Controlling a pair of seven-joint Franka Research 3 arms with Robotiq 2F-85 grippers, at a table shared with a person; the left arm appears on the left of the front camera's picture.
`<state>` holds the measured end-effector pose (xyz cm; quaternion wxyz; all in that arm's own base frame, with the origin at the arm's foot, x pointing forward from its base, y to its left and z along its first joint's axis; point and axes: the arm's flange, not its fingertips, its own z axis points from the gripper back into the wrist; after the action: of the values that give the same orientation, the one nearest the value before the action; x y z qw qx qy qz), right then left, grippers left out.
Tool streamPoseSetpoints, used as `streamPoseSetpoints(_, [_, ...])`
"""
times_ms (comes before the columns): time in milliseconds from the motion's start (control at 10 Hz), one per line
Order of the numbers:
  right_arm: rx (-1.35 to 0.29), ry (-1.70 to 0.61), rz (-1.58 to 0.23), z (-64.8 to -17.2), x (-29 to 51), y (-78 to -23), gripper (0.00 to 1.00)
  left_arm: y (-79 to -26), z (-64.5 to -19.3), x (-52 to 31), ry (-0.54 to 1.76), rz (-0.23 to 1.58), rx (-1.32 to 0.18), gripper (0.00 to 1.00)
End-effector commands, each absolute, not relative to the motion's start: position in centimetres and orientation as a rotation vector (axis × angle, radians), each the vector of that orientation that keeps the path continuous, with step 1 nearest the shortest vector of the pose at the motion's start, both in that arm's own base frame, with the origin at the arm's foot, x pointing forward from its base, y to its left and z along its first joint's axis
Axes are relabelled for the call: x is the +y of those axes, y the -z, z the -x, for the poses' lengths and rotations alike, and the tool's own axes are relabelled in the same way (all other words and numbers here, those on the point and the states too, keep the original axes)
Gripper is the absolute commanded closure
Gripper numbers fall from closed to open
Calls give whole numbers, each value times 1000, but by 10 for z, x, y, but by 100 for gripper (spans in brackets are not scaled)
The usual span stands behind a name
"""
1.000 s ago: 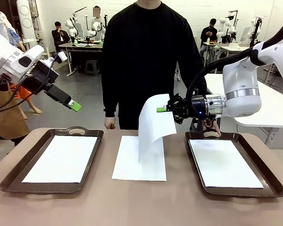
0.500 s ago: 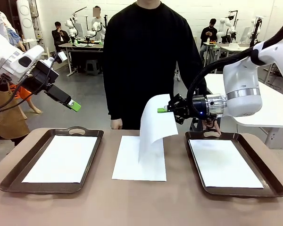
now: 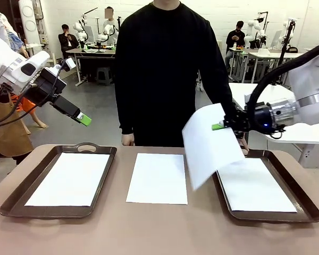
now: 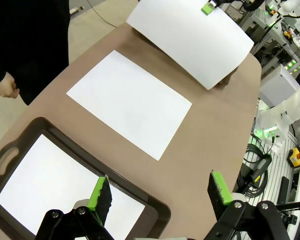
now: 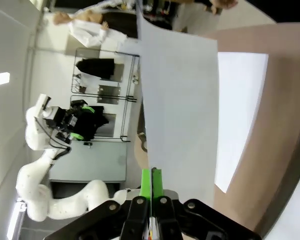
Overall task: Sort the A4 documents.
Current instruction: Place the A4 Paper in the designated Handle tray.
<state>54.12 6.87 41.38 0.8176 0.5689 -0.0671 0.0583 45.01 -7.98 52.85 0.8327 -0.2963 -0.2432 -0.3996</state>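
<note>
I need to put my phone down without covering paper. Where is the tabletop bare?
Bare: the strip between the left tray and the centre sheet, and the near edge of the table in front of both trays. Crowded: the gap between the centre sheet and the right tray, where the held sheet hangs from the right pincer.

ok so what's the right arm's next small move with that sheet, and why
Probably carry the sheet further right and lower it flat into the right tray. The right gripper is shut on its top edge, and it hangs tilted across the tray's left rim, partly over bare table.
</note>
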Motion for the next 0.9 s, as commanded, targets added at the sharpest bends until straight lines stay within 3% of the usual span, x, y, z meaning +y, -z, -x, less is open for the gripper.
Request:
streamPoseSetpoints(0, [-55, -158, -1173, -547, 58, -389, 99, -529, -449, -80, 849, 634, -516, 0])
streamPoseSetpoints(300, [62, -67, -1191, -558, 29, -350, 99, -529, -449, -80, 849, 634, -516, 0])
streamPoseSetpoints(800, [16, -60, -1068, -569, -24, -325, 99, -529, -449, -80, 849, 634, -516, 0])
